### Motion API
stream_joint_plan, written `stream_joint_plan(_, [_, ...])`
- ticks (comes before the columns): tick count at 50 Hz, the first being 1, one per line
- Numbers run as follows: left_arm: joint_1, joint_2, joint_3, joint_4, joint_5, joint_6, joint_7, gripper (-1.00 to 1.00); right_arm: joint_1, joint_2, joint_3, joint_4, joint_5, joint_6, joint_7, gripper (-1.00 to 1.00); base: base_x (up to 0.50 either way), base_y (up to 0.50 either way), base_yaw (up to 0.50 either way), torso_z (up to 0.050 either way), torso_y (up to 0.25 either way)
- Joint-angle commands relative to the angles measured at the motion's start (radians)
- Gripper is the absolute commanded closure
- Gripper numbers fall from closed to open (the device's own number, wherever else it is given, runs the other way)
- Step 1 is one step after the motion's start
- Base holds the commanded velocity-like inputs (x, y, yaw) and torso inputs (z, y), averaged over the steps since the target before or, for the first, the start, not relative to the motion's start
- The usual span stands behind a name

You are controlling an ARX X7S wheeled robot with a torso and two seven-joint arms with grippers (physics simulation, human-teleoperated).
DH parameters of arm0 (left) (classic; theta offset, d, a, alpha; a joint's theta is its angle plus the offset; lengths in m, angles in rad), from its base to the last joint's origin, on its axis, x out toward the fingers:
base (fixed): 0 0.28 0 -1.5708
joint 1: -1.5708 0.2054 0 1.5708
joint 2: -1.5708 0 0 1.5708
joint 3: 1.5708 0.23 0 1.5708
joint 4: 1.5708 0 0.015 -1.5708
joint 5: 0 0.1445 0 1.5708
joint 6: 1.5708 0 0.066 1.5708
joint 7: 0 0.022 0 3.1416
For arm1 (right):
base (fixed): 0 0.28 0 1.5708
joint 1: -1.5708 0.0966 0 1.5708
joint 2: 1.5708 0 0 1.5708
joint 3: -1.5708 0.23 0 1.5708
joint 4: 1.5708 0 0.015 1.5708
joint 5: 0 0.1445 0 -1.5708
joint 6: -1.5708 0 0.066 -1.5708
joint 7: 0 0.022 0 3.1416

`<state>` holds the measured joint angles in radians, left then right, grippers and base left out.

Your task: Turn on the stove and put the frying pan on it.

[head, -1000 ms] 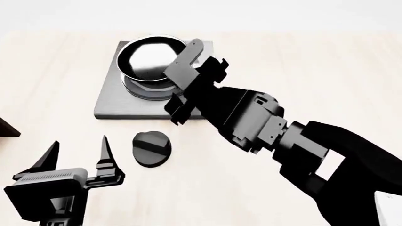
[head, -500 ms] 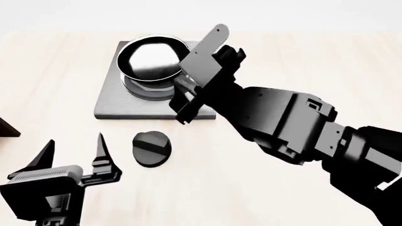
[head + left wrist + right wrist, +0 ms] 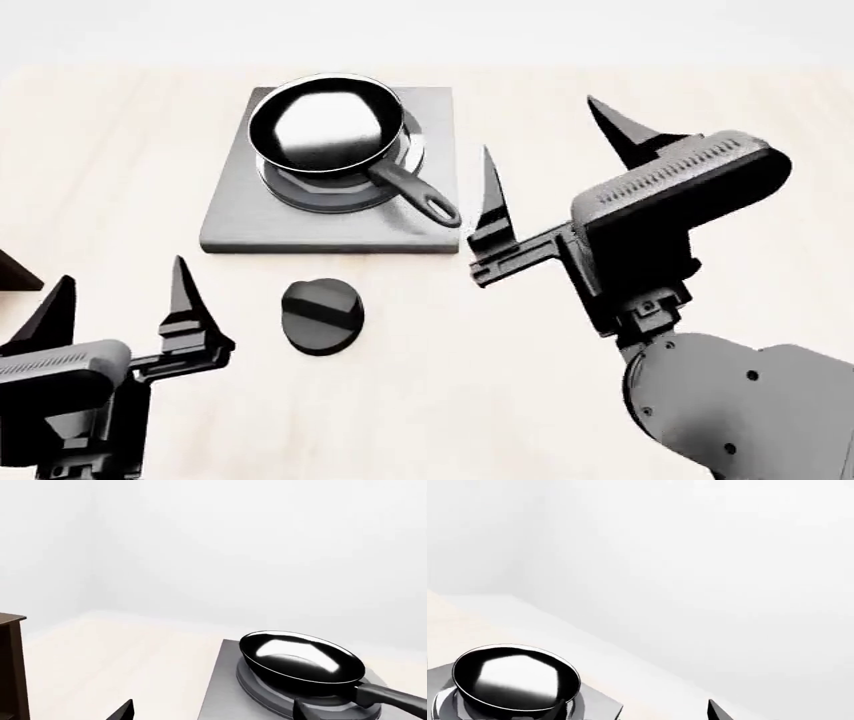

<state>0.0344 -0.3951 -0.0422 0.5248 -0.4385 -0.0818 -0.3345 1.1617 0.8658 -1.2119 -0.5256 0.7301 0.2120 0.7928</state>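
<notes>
- Your frying pan (image 3: 327, 125) sits on the ring burner of the stove (image 3: 240, 215), bowl centred over the dark rings, with its long handle (image 3: 416, 195) reaching toward the plate's near right corner.
- The stove plate lies flat on the pale desk (image 3: 134, 130), toward the far side.
- The round black knob (image 3: 322, 316) rests on the desk just in front of the plate, apart from it, its ridge running on a diagonal.
- Your right tool (image 3: 554, 165) hangs to the right of the stove, both pointed fingers spread wide, with nothing between them; it touches neither pan nor plate.
- Your left tool (image 3: 114, 305) sits low at the near left, fingers likewise spread wide and holding nothing, to the left of the knob and clear of it.
- In your left wrist view the pan (image 3: 301, 661) shows glossy inside, seated on the burner, with a dark brown shelf edge (image 3: 10, 670) off to one side.
- Your right wrist view catches the pan (image 3: 515, 677) on the plate against a plain white wall.
</notes>
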Motion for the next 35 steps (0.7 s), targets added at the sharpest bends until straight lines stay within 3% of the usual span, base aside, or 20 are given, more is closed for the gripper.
stream_joint_plan(1, [0.009, 0.001, -0.051, 0.049, -0.055, 0.035, -0.006, -1.00, -0.245, 0.235, 0.063, -0.166, -0.130, -0.324, 0.285, -1.00, 0.00, 0.00, 0.00, 0.000, 0.000])
stream_joint_plan(12, [0.045, 0.019, -0.091, 0.091, -0.036, 0.140, 0.002, -1.00, -0.448, 0.363, 0.049, -0.202, -0.364, -0.551, 0.507, -1.00, 0.00, 0.00, 0.00, 0.000, 0.000])
stream_joint_plan(20, [0.074, 0.047, -0.100, 0.091, -0.006, 0.230, 0.022, -1.00, -0.521, 0.395, 0.038, -0.156, -0.409, -0.665, 0.568, -1.00, 0.00, 0.00, 0.00, 0.000, 0.000])
stream_joint_plan(25, [0.080, 0.059, -0.114, 0.094, -0.005, 0.266, 0.020, -1.00, -0.573, 0.450, 0.071, -0.144, -0.504, -0.794, 0.717, -1.00, 0.00, 0.00, 0.00, 0.000, 0.000])
stream_joint_plan(26, [0.081, 0.061, -0.118, 0.099, -0.006, 0.272, 0.018, -1.00, -0.582, 0.460, 0.089, -0.147, -0.533, -0.809, 0.761, -1.00, 0.00, 0.00, 0.00, 0.000, 0.000])
stream_joint_plan(28, [0.081, 0.076, -0.138, 0.106, 0.010, 0.318, 0.015, -1.00, -0.816, 0.452, 0.349, -0.170, -0.622, -0.809, 0.777, -1.00, 0.00, 0.00, 0.00, 0.000, 0.000])
stream_joint_plan(30, [0.077, 0.095, -0.157, 0.102, 0.011, 0.347, 0.001, -1.00, -0.929, 0.442, 0.479, -0.165, -0.646, -0.844, 0.776, -1.00, 0.00, 0.00, 0.00, 0.000, 0.000])
stream_joint_plan(35, [0.084, 0.125, -0.199, 0.120, 0.005, 0.452, 0.008, -1.00, -1.075, 0.440, 0.641, -0.178, -0.675, -0.863, 0.772, -1.00, 0.00, 0.00, 0.00, 0.000, 0.000])
